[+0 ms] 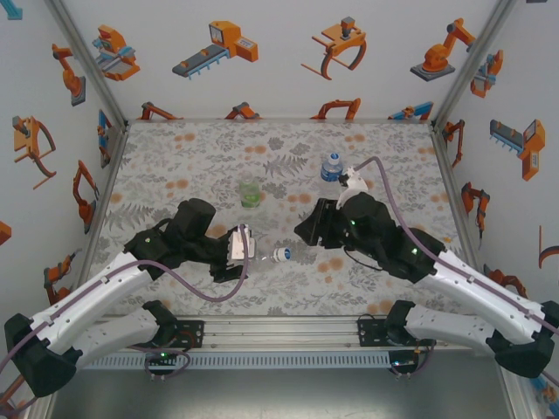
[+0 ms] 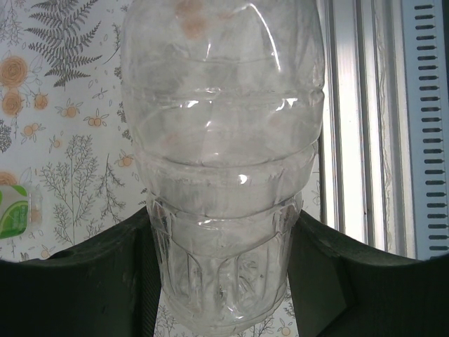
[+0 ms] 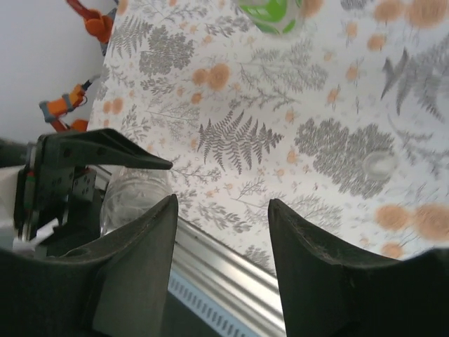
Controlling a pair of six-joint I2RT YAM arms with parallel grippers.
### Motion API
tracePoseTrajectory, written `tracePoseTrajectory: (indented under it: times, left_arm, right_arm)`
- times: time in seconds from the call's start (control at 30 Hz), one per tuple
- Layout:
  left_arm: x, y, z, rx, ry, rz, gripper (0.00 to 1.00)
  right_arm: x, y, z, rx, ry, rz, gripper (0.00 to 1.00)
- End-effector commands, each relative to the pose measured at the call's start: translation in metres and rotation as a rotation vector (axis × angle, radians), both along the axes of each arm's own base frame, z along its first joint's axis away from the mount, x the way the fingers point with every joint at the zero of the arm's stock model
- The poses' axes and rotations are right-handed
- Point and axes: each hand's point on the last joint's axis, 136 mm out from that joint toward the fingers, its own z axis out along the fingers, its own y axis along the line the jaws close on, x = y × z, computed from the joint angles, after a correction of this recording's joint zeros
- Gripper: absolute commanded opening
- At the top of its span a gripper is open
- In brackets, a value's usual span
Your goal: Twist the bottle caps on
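My left gripper (image 1: 243, 245) is shut on the colourless bottle (image 2: 223, 175) and holds it on its side well above the table. The bottle's neck (image 1: 281, 255) points right and carries a pale cap with a blue ring. My right gripper (image 1: 303, 234) hangs open just right of that neck, with nothing between its fingers (image 3: 144, 232). In the right wrist view the held bottle (image 3: 133, 200) lies left of the open jaws. The green-tinted bottle (image 1: 251, 193) stands upright behind the left gripper. The blue-label bottle (image 1: 330, 167) stands behind the right arm. A small pale round cap (image 3: 379, 163) seems to lie loose on the mat.
The table is covered by a fern-and-flower mat (image 1: 201, 157) and walled in by white panels printed with orange robots. An aluminium rail (image 1: 279, 330) runs along the near edge between the arm bases. The right arm's cable (image 1: 393, 188) loops over near the blue-label bottle.
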Motion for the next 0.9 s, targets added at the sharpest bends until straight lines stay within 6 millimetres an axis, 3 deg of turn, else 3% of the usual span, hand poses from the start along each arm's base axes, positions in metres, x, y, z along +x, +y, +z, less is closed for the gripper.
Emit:
tracePoseTrajectory:
  times: [0.0,0.17,0.33,0.53,0.87]
  left_arm:
    - [-0.003,-0.005,0.018,-0.053,-0.032,-0.032,0.00]
    - [-0.003,-0.004,0.018,-0.052,-0.040,-0.035,0.00]
    - [-0.004,-0.003,0.019,-0.055,-0.043,-0.039,0.00]
    - [-0.004,-0.003,0.018,-0.054,-0.042,-0.039,0.00]
    - [-0.004,-0.004,0.018,-0.054,-0.041,-0.040,0.00]
  right_arm:
    - [-0.014,0.010,0.058,-0.045,-0.373,0.231,0.50]
    - [-0.065,0.031,0.076,-0.114,-0.722,0.640,0.52]
    - [-0.107,0.045,0.058,-0.168,-0.902,0.994,0.53]
    - [-0.114,0.054,0.041,-0.162,-1.046,1.073,0.53]
    - [-0.114,0.059,0.027,-0.140,-1.031,1.079,0.47]
